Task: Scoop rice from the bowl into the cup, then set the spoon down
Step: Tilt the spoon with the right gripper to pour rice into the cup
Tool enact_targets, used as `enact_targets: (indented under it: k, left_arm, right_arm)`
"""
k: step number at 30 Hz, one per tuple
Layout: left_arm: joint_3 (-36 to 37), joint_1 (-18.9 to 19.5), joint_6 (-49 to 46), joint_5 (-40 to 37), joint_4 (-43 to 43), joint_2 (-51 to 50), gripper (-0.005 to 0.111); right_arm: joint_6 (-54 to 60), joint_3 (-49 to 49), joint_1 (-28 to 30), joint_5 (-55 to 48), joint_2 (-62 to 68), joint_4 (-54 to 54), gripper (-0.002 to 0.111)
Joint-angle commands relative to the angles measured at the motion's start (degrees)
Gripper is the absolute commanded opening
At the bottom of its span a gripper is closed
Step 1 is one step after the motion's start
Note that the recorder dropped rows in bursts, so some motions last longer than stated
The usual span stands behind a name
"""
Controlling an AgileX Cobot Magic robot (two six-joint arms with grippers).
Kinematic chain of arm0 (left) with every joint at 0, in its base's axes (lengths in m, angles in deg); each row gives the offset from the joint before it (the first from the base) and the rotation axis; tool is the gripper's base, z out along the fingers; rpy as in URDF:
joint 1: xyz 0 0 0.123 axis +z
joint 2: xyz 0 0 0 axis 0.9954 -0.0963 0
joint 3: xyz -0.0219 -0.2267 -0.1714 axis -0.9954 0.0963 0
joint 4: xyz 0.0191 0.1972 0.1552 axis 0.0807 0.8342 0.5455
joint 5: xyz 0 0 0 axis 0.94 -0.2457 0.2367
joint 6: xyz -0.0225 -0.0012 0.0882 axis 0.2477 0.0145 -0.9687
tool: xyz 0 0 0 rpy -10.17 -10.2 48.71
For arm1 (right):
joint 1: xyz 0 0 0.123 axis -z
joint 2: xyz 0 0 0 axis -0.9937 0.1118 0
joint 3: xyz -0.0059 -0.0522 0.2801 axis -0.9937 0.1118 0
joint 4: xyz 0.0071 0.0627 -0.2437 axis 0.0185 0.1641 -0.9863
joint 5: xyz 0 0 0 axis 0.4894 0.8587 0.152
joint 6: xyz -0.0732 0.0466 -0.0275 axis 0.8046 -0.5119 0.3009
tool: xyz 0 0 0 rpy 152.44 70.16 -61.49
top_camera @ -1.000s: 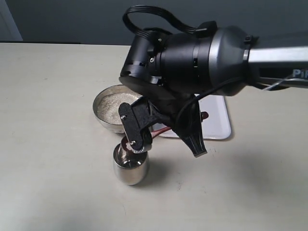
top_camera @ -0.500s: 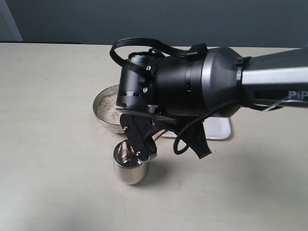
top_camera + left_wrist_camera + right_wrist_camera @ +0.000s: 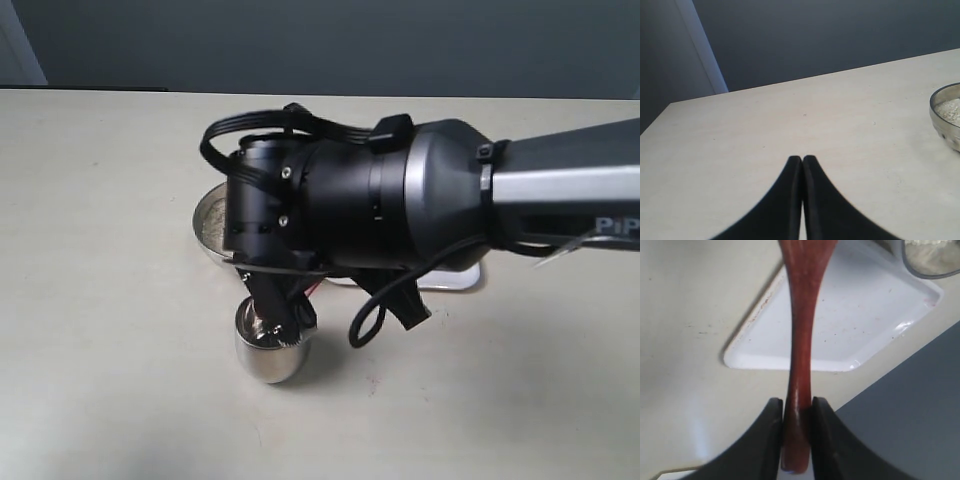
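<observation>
Our right gripper [image 3: 797,402] pinches the spoon [image 3: 801,315] over the cup [image 3: 268,355], well inside the counter's [image 3: 100,250] edges, likely to tip rice [image 3: 950,109] in; left gripper [image 3: 802,159] sits pressed together.

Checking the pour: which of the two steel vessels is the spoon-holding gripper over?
The cup, the narrow tumbler: in the exterior view the right gripper, holding the spoon, overlaps its rim. The wider bowl with rice sits behind it.

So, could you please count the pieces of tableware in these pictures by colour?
Shiny steel: 2 (bowl, cup)
Reddish-brown: 1 (spoon)
White: 1 (tray)
Total: 4
</observation>
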Motion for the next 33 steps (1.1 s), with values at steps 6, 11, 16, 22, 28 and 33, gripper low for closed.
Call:
enact_targets:
  k: [6, 11, 16, 22, 28, 33]
  left_arm:
    - [-0.14, -0.18, 0.2, 0.72, 0.12, 0.26, 0.001]
    - [-0.14, -0.18, 0.2, 0.72, 0.12, 0.26, 0.001]
    - [-0.14, -0.18, 0.2, 0.72, 0.12, 0.26, 0.001]
    - [-0.14, -0.18, 0.2, 0.72, 0.12, 0.26, 0.001]
    - [-0.14, -0.18, 0.2, 0.72, 0.12, 0.26, 0.001]
    - [-0.14, -0.18, 0.2, 0.72, 0.12, 0.26, 0.001]
  right_arm:
    - [-4.85, 0.2, -1.9, -0.17, 0.38, -6.59, -0.001]
    - [-5.64, 2.0, -1.9, -0.17, 0.38, -7.13, -0.001]
    - [-7.28, 4.59, -1.9, -0.17, 0.38, -8.62, -0.001]
    - [-9.9, 4.84, -3.72, -0.17, 0.38, -11.81, -0.001]
    - [-9.9, 4.84, -3.81, -0.17, 0.38, -11.92, -0.001]
    - [-11.78, 4.84, -3.81, -0.17, 0.38, -14.0, -0.001]
